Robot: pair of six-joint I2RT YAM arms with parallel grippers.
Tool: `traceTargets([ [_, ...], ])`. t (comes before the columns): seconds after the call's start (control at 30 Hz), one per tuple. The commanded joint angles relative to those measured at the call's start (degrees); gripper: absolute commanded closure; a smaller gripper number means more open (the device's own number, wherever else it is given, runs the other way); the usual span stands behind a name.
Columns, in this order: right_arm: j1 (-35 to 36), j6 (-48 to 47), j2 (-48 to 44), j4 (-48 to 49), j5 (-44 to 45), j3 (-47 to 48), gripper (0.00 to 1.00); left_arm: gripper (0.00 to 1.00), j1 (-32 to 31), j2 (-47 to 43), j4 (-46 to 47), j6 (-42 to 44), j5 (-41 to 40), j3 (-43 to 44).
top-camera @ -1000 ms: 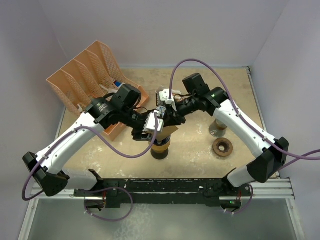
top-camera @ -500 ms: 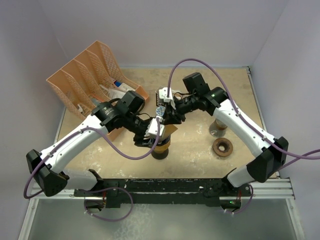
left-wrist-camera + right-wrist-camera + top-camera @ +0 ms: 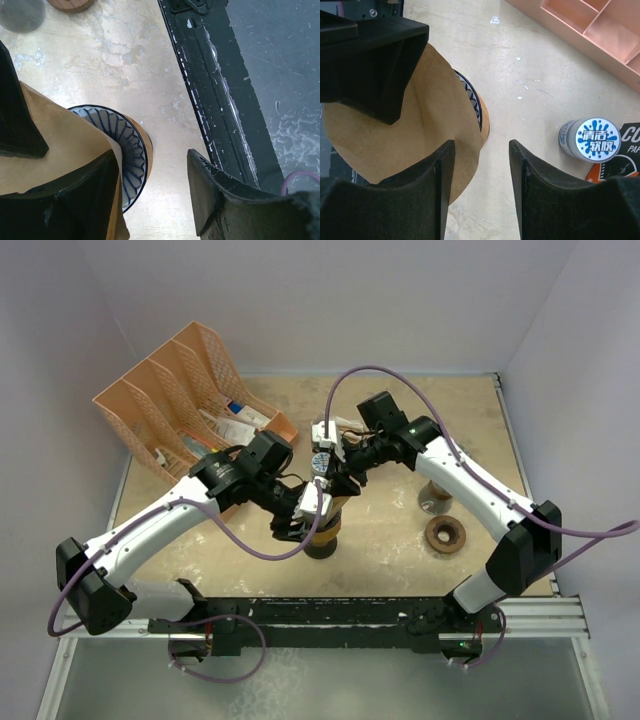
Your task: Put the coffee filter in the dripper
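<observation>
Both arms meet over the ctr of the counter, right above the dripper. The dripper stands upright on its wood base nr the front rail; it is white inside w/ dark blue ribs. The filter, brown paper, sits in the dripper mouth & sticks up out of it. It hides most of the rim, so only one arc shows in each wrist view; can't tell if it's fully seated. Left pincer: jaws well apart, nothing clamped. One finger lies against the filter's inner face. The other is clear of it over bare counter, w/ dripper rim & base showing in the gap. Right pincer: jaws also apart, no grip. One finger overlaps the filter's lower edge & a corner of paper shows in the gap; the other finger is over bare counter. Each wrist view also catches a finger of the opposite pincer across the paper, so the two flank the filter from opposite sides. Elsewhere there's an orange rack at far left w/ some packets in it. A small bottle w/ a blue-and-white cap is nr the dripper on its far side. A wood ring & a grey piece are off to the right, well apart from the dripper.
</observation>
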Motion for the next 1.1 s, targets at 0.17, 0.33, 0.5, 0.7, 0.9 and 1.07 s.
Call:
traceTargets([
  [0.17, -0.29, -0.36, -1.03, 1.04, -0.53, -1.20, 0.44, 0.44, -0.62, -2.05, 5.56, -2.74, 3.42, -3.52],
  [0.33, -0.26, -0.85, -0.66, 1.06, -0.63, -1.75, 0.42, 0.44, -0.66, -1.60, 7.61, -4.22, 3.67, -4.42],
  [0.5, -0.21, -0.58, -0.94, 1.61, -0.31, -2.40, 0.41, 0.44, -0.75, -1.70, 8.89, -4.77, 3.09, -5.72],
  [0.7, 0.04, 0.62, -0.79, 2.55, 0.33, -2.99, 0.39, 0.44, -0.75, -1.45, 9.60, -4.72, 2.33, -6.69],
  [0.9, 0.40, 1.56, -0.82, 3.55, 0.95, -3.55, 0.38, 0.44, -0.91, -0.60, 9.69, -4.32, 1.64, -6.79],
  [1.07, 0.77, 2.24, -0.74, 4.52, 1.75, -4.41, 0.36, 0.44, -1.12, -0.06, 9.29, -3.76, 1.06, -6.51],
])
